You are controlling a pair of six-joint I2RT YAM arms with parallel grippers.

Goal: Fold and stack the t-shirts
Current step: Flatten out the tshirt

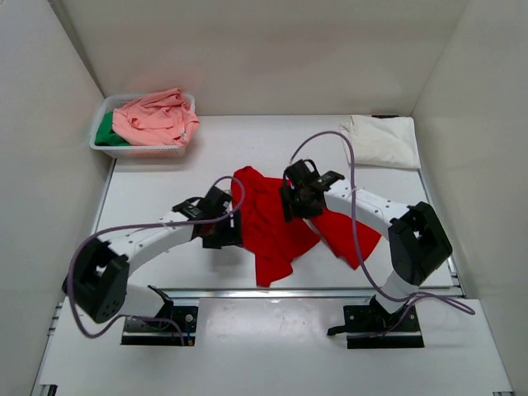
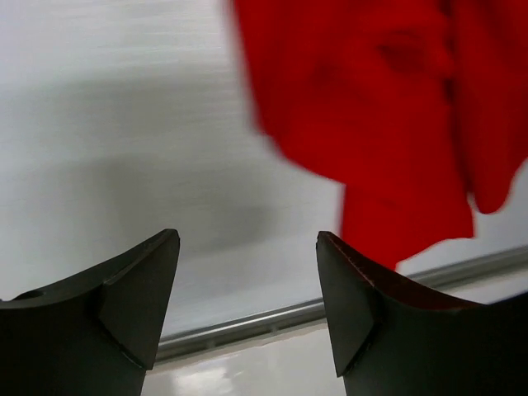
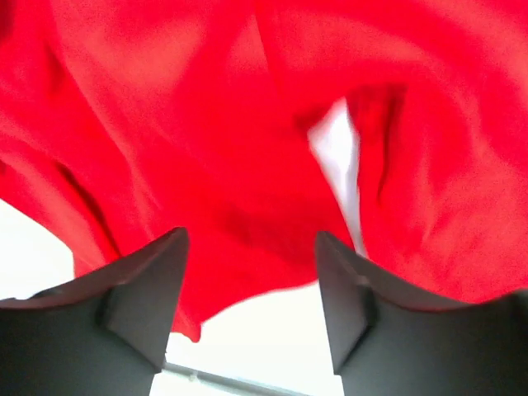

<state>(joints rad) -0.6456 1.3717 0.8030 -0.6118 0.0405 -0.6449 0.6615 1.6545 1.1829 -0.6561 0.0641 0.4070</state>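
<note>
Step in hand, by judgement: laying out the red t-shirt before folding. It lies crumpled on the table, ahead and to the right of the left end effector and directly beneath the right end effector. Both are released, jaws apart and holding nothing. The next move calls for each to pinch an outer edge and draw the cloth flat.
</note>
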